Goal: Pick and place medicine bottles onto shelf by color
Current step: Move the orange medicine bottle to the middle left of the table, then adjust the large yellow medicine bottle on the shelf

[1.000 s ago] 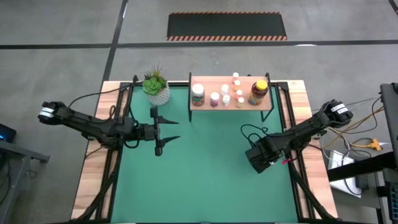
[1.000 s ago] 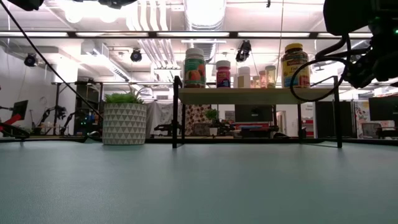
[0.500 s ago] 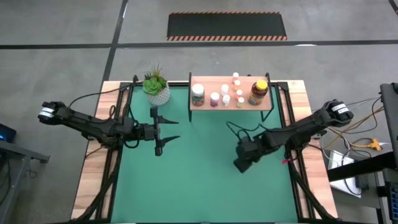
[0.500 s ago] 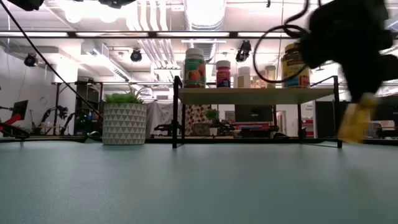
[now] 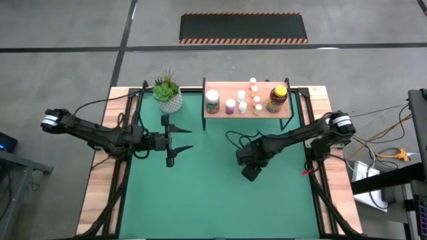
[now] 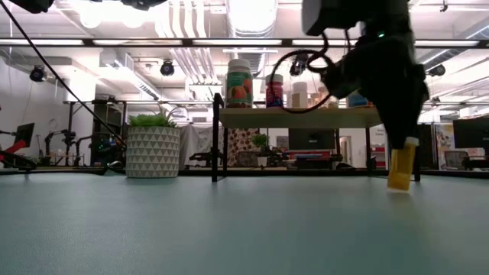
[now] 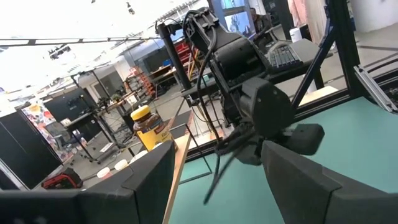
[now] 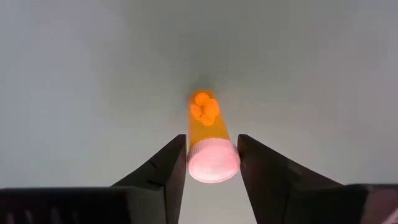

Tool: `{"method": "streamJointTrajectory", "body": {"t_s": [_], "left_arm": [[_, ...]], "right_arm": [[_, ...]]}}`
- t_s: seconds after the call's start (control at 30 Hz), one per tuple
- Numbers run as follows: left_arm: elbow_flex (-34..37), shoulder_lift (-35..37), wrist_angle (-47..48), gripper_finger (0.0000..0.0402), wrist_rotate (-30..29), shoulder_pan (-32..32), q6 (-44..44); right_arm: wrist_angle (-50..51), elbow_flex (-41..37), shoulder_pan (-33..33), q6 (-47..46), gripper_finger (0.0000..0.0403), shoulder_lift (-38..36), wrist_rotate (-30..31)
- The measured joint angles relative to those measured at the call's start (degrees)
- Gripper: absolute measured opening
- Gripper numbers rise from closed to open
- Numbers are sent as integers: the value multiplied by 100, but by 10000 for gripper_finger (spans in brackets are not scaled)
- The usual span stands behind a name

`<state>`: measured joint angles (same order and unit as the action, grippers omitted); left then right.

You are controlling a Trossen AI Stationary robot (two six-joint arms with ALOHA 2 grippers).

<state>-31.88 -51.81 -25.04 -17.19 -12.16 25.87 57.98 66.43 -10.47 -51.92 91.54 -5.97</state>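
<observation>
My right gripper (image 8: pixel 212 155) is shut on a small orange pill bottle (image 8: pixel 205 121) with a white cap. It is over the green table right of centre (image 5: pixel 249 172) and also shows in the low view (image 6: pixel 401 164). The shelf (image 5: pixel 263 112) stands at the table's far edge. It carries a white-lidded green jar (image 5: pixel 212 101), a pink bottle (image 5: pixel 230 106), several tiny white-capped bottles (image 5: pixel 243 100) and the amber yellow-lidded jar (image 5: pixel 277 99). My left gripper (image 5: pixel 187 139) waits open and empty at the table's left. My right gripper pinches the orange bottle at its white-capped top end (image 8: pixel 213 167) between its two fingers (image 8: pixel 173 163). The fingers come from above, pointing down. The bottle hangs nearly upright below them, its bottom (image 6: pixel 399 186) at or just above the table; I cannot tell which.
A green plant in a white pot (image 5: pixel 167 95) stands at the far edge, left of the shelf. The green mat (image 5: pixel 213 200) lies open in front of the shelf. Wooden borders (image 5: pixel 100 193) and black frame rails run along both sides.
My right gripper has gone toward the table's left edge, carrying the orange bottle. The bottle, out of sight in the low view a second ago, now hangs close to the table in front of the shelf's right end.
</observation>
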Motion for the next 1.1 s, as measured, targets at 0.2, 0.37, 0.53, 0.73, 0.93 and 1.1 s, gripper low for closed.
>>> {"method": "streamJointTrajectory", "body": {"t_s": [0.2, 0.37, 0.53, 0.73, 0.93, 1.1], "left_arm": [[0, 0, 2, 224, 2, 0, -2], [0, 0, 2, 224, 1, 0, -4], [0, 0, 4, 224, 0, 0, -4], [0, 0, 4, 224, 2, 0, -4], [0, 0, -2, 224, 1, 4, -4], [0, 0, -4, 224, 0, 4, -4]], "right_arm": [[37, 310, 123, 482, 162, 395, 16], [200, 352, 198, 549, 170, 378, 10], [280, 360, 237, 616, 171, 0, 91], [273, 608, 260, 1078, 171, -814, 1319], [308, 1022, 515, 1784, 153, -1816, 3338], [302, 1219, 1011, 2402, 94, -2540, 4747]]}}
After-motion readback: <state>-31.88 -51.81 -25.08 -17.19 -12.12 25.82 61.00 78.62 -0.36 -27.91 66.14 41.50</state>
